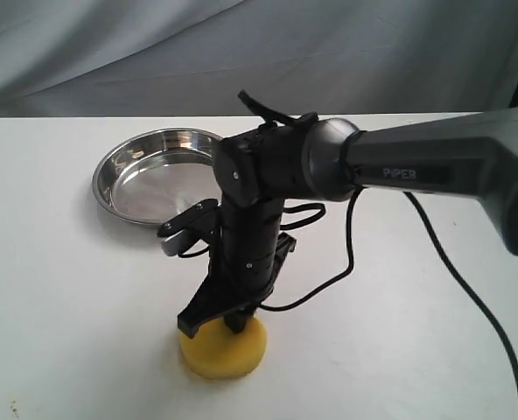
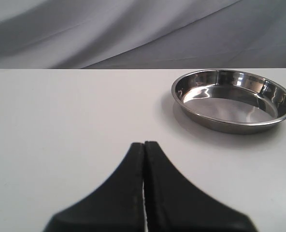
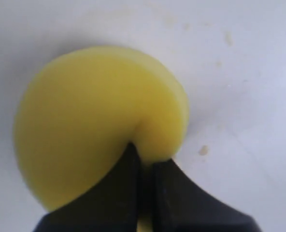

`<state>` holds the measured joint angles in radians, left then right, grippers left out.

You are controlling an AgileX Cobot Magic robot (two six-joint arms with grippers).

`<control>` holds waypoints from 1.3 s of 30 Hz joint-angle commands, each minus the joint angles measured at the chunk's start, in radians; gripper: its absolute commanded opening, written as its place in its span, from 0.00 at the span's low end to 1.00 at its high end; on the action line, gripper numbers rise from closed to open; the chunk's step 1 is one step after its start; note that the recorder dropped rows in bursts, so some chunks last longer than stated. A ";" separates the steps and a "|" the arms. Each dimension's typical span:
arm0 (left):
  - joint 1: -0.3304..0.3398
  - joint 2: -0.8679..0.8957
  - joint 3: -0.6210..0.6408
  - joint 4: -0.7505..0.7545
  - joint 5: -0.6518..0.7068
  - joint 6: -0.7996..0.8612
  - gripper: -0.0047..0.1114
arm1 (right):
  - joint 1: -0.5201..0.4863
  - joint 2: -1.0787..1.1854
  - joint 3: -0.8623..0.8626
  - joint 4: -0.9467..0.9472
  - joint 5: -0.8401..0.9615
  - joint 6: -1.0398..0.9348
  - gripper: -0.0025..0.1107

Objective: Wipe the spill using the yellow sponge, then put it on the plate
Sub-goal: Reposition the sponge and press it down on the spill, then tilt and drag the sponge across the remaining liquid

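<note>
Across the whole scene spreads a white table [image 1: 58, 289], backed at its far edge by a grey draped cloth [image 1: 110, 52]. From the right, the right arm [image 1: 434, 166] reaches in over the table and bends down at its wrist towards the near middle, with a black cable [image 1: 469, 289] trailing over the tabletop under it on the right. Far and left of the wrist sits the plate [image 1: 101, 179], a round shiny metal dish with a raised rim, standing flat on the table; the left wrist view shows it too [image 2: 230, 126]. Nearer than the plate and a little to its right, apart from it, the yellow sponge [image 1: 228, 354] lies flat on the table as a thick round foam disc. The right gripper [image 1: 233, 324] points down onto the sponge's top. In the right wrist view its two black fingers are pressed nearly together at the edge of the sponge [image 3: 85, 121], pinching a fold of foam, which is dented where the right gripper [image 3: 145, 162] bites. The left gripper [image 2: 144, 145] shows only in its own wrist view, over bare table on the near side of the plate, its fingers together with nothing between them. Small yellowish flecks [image 3: 203, 151] dot the table just beside the sponge.
</note>
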<state>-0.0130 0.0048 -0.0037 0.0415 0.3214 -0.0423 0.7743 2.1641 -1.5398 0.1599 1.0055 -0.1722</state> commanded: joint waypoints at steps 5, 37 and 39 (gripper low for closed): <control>0.003 -0.005 0.004 -0.002 -0.012 -0.001 0.04 | -0.030 -0.068 0.002 -0.031 -0.064 0.019 0.02; 0.003 -0.005 0.004 -0.002 -0.012 -0.001 0.04 | 0.141 -0.093 0.048 -0.064 -0.056 0.003 0.62; 0.003 -0.005 0.004 -0.002 -0.012 -0.001 0.04 | 0.169 -0.066 0.048 -0.106 -0.071 0.027 0.62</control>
<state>-0.0130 0.0048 -0.0037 0.0415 0.3214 -0.0423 0.9114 2.0696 -1.4967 0.1125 0.9613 -0.1601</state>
